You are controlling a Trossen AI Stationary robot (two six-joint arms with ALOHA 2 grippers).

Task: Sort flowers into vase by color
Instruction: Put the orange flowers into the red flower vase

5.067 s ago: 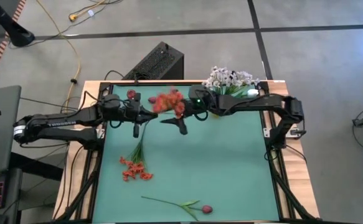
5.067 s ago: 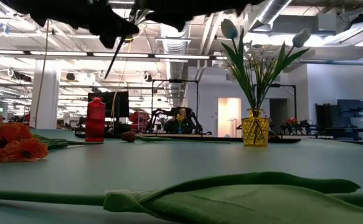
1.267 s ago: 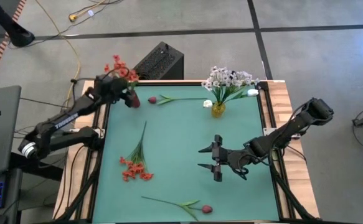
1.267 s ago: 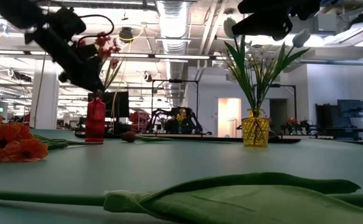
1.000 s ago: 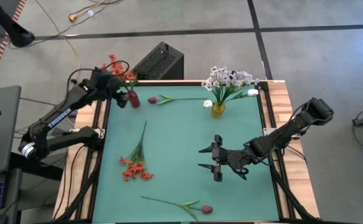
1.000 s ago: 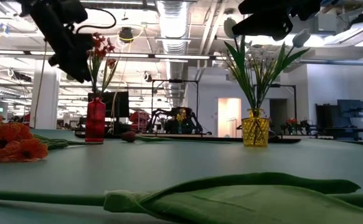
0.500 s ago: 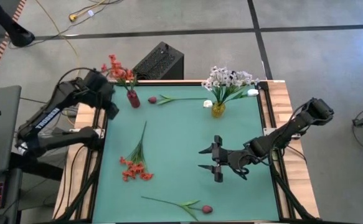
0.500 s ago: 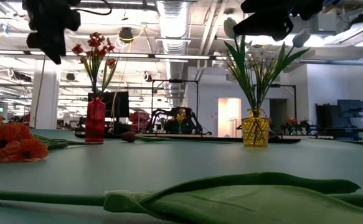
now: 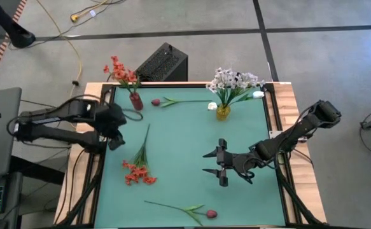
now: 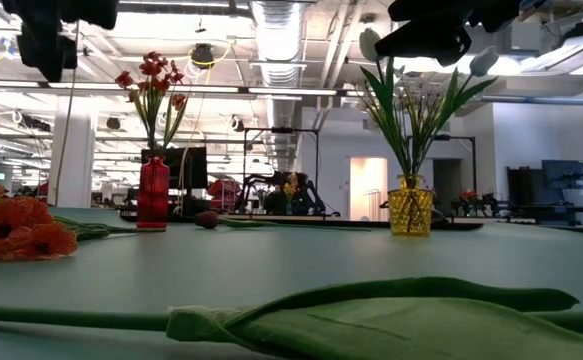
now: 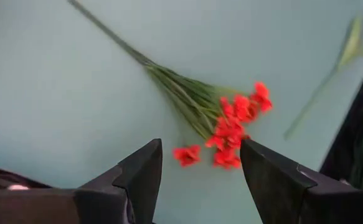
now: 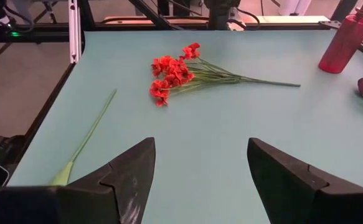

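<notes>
Step in hand: one bunch of red flowers [image 9: 121,71] is seen standing in the red vase [image 9: 136,100] at the far left corner of the tabletop [image 9: 185,146]; it is judged that the next red bunch is to be fetched
Left hand [image 9: 114,137]: held above the left edge of the tabletop, fingers wide apart, nothing held; in the left wrist view it is pointed down at the red bunch [image 11: 228,127]
Red bunch on the tabletop [image 9: 138,169]: laid flat near the left side, blossoms toward the near edge, stem toward the red vase
Right hand [image 9: 213,163]: held over the middle right of the tabletop, fingers wide apart, nothing held
White flowers [image 9: 235,81]: seen standing in the yellow vase [image 9: 223,112] at the far side
Pink buds: one [image 9: 156,102] is laid beside the red vase, one [image 9: 211,214] at the near edge
Next move: the left hand would need to be lowered onto the green stems just behind the blossoms, then closed on them
</notes>
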